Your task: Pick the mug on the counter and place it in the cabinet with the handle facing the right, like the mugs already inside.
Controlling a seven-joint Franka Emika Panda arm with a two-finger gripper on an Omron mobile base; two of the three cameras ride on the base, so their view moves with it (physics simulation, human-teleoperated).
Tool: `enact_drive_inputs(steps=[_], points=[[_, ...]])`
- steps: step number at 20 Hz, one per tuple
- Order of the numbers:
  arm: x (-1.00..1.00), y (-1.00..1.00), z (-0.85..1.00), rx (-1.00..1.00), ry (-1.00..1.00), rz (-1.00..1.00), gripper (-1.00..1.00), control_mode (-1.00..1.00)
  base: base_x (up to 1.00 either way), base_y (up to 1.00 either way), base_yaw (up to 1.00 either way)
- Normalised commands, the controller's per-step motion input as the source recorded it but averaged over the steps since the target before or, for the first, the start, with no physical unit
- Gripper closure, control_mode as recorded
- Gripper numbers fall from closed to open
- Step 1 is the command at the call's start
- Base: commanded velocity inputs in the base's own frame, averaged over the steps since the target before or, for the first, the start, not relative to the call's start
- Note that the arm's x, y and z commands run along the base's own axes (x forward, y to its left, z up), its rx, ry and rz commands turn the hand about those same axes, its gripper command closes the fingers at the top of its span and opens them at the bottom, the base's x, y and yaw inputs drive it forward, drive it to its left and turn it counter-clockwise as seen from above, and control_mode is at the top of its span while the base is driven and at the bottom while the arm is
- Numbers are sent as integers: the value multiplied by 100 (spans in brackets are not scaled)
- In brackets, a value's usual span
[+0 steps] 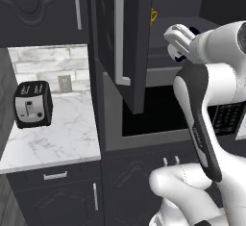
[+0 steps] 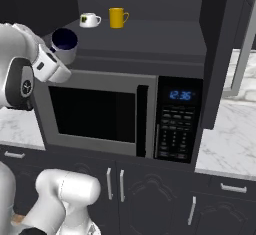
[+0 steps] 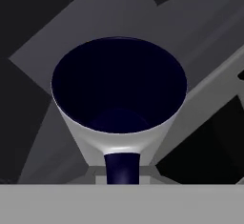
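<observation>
A: Where is the mug (image 2: 65,41) at this moment?

B: It is carried at the front left edge of the open cabinet (image 2: 150,34), above the microwave (image 2: 120,111). It is pinched by the end effector (image 2: 54,49), whose tips are pressed together on the dark handle (image 3: 122,167), as seen from the hand camera; the dark interior is looked straight into.

A: What could go wrong from here?

B: Three risks can be judged. The mug could be knocked against the shelf's front lip if it is moved in too low. The white mug (image 2: 90,20) and the yellow mug (image 2: 118,17) already stored at the back could be struck if it is pushed in too deep. And, since the handle is the gripped part, it may be left pointing toward the arm and not to the right unless the wrist is turned before release.

A: And a tip-over?

B: It is possible if the mug is let go while tilted; how level its base sits cannot be told.

A: The surroundings?

B: A white marble counter (image 1: 57,133) with a toaster (image 1: 32,104) is seen to the left, backed by pale tile. The cabinet door (image 1: 122,37) is swung open. Dark lower cabinets (image 2: 155,194) run beneath.
</observation>
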Motion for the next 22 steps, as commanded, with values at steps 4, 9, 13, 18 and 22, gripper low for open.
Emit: enact_drive_inputs(steps=[4,9,13,18,22], points=[[7,-24,4,1,0,6,100,-100,0,0,0],[2,-26,0,2,0,13,100,-100,0,0,0],[5,-23,0,0,0,15,100,-100,0,0,0],[12,-18,0,0,0,12,100,-100,0,0,0],[19,-15,0,0,0,8,100,-100,0,0,0]])
